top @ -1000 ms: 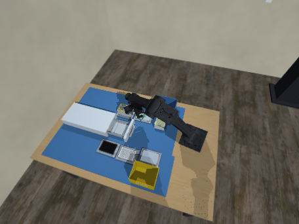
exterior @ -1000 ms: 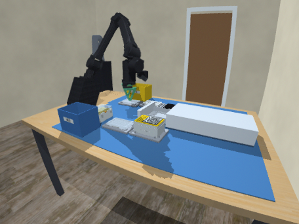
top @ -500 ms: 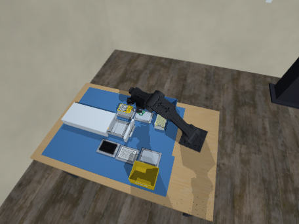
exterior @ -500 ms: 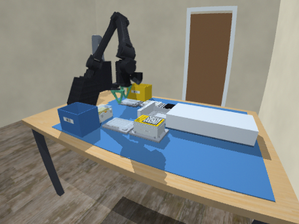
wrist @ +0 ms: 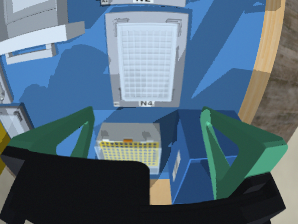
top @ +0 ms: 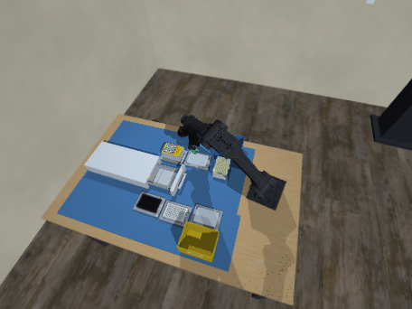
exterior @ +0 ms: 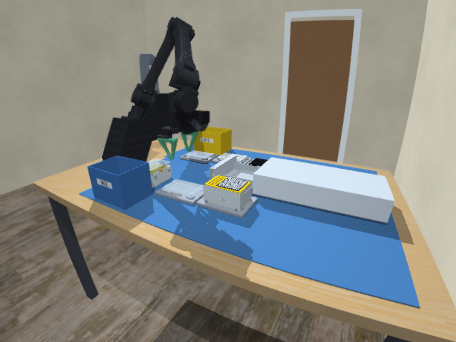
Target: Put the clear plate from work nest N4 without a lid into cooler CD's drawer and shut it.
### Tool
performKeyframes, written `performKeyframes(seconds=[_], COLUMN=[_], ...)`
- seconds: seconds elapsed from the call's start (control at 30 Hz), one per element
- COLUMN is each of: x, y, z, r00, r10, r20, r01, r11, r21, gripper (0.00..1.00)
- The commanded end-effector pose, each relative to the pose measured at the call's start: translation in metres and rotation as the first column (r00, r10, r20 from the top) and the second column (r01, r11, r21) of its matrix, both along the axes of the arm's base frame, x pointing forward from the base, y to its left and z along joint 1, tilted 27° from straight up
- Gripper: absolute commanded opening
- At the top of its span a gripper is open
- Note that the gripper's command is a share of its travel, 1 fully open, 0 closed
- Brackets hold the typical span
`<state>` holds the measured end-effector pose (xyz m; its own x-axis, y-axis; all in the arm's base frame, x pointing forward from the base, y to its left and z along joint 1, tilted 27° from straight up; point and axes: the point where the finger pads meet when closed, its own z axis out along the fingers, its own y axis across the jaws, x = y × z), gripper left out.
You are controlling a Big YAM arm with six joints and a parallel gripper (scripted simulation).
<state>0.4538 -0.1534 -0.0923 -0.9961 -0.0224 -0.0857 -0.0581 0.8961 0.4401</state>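
The clear plate point(top: 198, 160) point(exterior: 181, 189) point(wrist: 147, 62) sits without a lid in the nest N4 point(wrist: 114, 60). My gripper point(top: 194, 150) point(exterior: 180, 154) point(wrist: 147, 112) is open and empty, above the bench near N4; in the wrist view the plate lies beyond the fingertips, its long side running away from them. The white cooler CD point(top: 122, 163) point(exterior: 320, 187) has its drawer point(top: 164, 176) point(wrist: 36, 19) pulled out, with no plate seen in it. The bar handle point(top: 182, 182) point(wrist: 31, 54) faces the arm's base. A small amber spot shows on the housing's front.
A lidded tip box point(top: 221, 167) point(exterior: 161, 173) point(wrist: 128, 156) and blue bin point(exterior: 120, 185) point(wrist: 200, 175) stand base-side of N4. A yellow-topped box point(top: 172, 150) point(exterior: 227, 185) stands beyond N4. Across the drawer are three nests with plates and the yellow bin point(top: 199, 241) point(exterior: 215, 141).
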Motion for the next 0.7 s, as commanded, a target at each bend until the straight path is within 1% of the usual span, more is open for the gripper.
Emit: performKeyframes(seconds=[0.0,0.03,0.2,0.23,0.27,0.33,0.4,0.47,0.57,0.67], x=[0.023,0.015,0.015,0.023,0.022,0.017,0.017,0.013,0.006,0.007], y=[-0.004,-0.009,-0.009,-0.003,-0.002,0.002,0.002,0.005,0.01,0.012], z=[0.01,0.011,0.011,0.005,0.002,-0.003,-0.003,-0.005,-0.014,-0.018], r00=[1.0,0.999,0.999,1.0,1.0,1.0,1.0,1.0,1.0,1.0], r10=[-0.003,-0.01,-0.01,-0.003,-0.003,-0.003,-0.003,-0.003,-0.003,-0.003], r20=[0.024,0.032,0.032,0.026,0.031,0.021,0.021,0.016,-0.001,-0.001], r01=[0.003,0.01,0.01,0.003,0.003,0.003,0.003,0.003,0.003,0.003], r11=[1.0,1.0,1.0,1.0,1.0,1.0,1.0,1.0,1.0,1.0], r21=[-0.016,-0.017,-0.017,-0.017,-0.019,-0.013,-0.013,-0.01,-0.002,-0.001], gripper=[1.0,1.0,1.0,1.0,1.0,1.0,1.0,1.0,1.0,1.0])
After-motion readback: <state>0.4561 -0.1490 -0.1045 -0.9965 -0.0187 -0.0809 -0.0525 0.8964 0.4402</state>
